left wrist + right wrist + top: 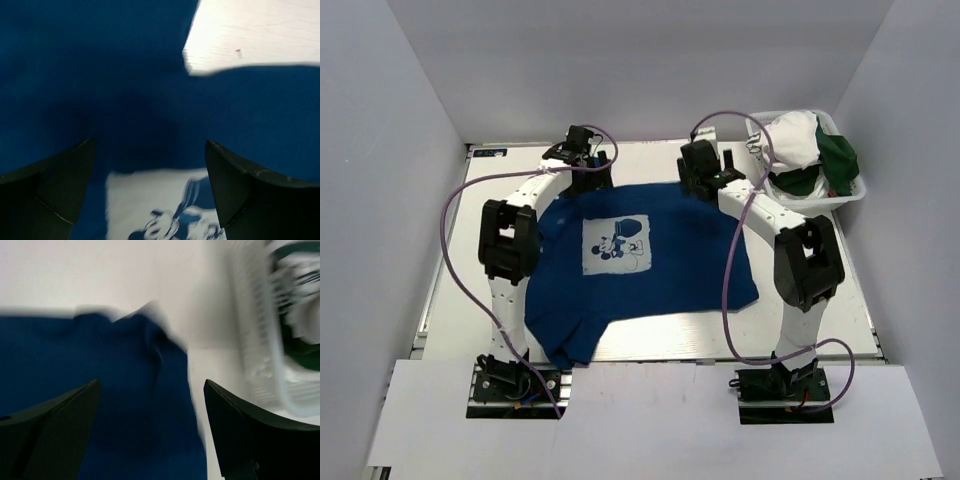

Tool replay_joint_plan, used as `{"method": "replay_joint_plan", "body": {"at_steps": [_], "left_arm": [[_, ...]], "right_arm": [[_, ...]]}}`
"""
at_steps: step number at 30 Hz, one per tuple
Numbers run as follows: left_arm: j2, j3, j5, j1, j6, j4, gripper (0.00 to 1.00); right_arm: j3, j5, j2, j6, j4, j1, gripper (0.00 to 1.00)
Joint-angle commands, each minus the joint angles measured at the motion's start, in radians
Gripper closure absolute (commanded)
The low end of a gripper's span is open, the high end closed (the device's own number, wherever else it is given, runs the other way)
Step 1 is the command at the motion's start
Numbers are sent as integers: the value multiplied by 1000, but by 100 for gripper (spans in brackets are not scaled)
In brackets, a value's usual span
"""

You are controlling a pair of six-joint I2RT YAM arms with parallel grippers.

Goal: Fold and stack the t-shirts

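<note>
A royal blue t-shirt point(660, 270) with a white square cartoon-mouse print point(617, 246) lies spread on the table. My left gripper point(582, 170) is open above its far left edge; the left wrist view shows blue cloth point(125, 75) and the print point(150, 200) between the fingers point(55, 185). My right gripper point(705, 180) is open above its far right corner, over blue cloth point(125, 390). A white tee point(792, 140) and a dark green tee point(840, 160) lie in the basket.
A white plastic mesh basket point(860, 192) stands at the back right; it also shows in the right wrist view point(255, 340). Bare table point(820, 330) shows at the right and along the far edge point(250, 35). Purple cables run along both arms.
</note>
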Motion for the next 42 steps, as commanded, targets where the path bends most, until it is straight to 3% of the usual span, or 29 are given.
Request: {"method": "replay_joint_plan", "body": {"at_steps": [1, 8, 10, 14, 17, 20, 23, 26, 33, 37, 42], "left_arm": [[-98, 129, -39, 10, 14, -90, 0], [-346, -303, -21, 10, 14, 129, 0], [-382, -359, -10, 10, 1, 138, 0], [-495, -528, -10, 1, -44, 124, 0], [-632, -770, -10, 1, -93, 216, 0], [-681, -870, 25, 1, -93, 299, 0], [-625, -829, -47, 1, -107, 272, 0], [-456, -763, -113, 10, -116, 284, 0], [-149, -513, -47, 63, -116, 295, 0], [7, -331, -24, 82, -107, 215, 0], [29, -151, 7, 93, -68, 79, 0]], "right_arm": [[54, -149, -30, 88, -181, 0, 10], [-230, -245, -223, 182, -80, 4, 10], [-268, -312, -246, 206, -73, 3, 10], [-431, -299, -280, 280, -89, 1, 10], [-541, -292, -315, 333, -34, -2, 10], [-545, -288, -293, 346, -16, -9, 10], [-517, -283, -230, 350, -10, -20, 10], [-494, -282, -164, 355, 6, -40, 10], [-359, -352, 16, 309, 19, -100, 10], [-243, -380, 109, 297, 6, -141, 10], [-195, -397, 68, 256, 1, -154, 10]]}}
